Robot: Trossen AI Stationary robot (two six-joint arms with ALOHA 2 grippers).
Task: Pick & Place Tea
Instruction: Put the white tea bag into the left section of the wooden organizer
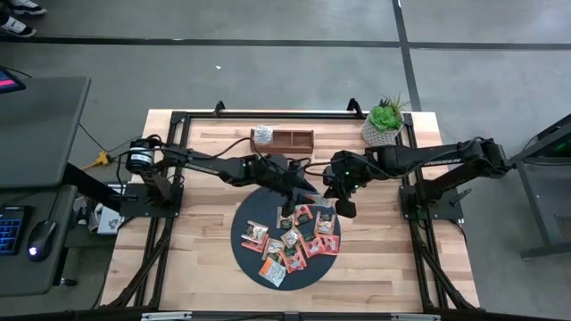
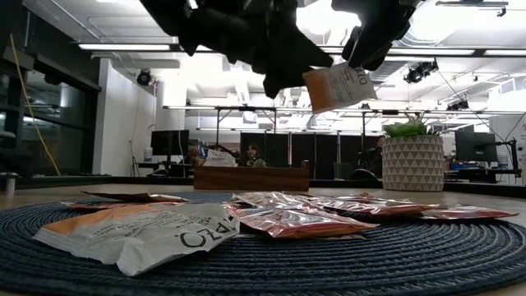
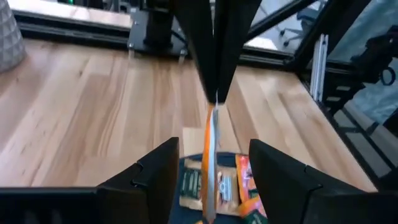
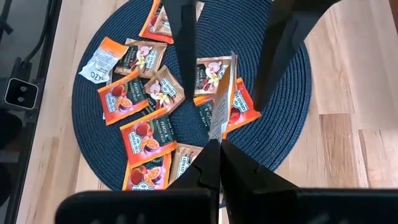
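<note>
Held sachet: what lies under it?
The sachet, pinched by the shut right tool, hangs between the left tool's open fingers above the mat and loose sachets. It partly hides one beneath.

From down at table height, the white sachet [image 2: 156, 234] lying at the near edge of the dark round mat [image 2: 427, 259] shows large dark letters that look like "AZO", printed upright. The orange-and-white sachet [image 2: 337, 85] held up above the mat carries the same sort of lettering running sideways, too cropped to read fully. The red and orange sachets [image 4: 144, 138] on the mat have printed labels, but their wording is too small to make out.
</note>
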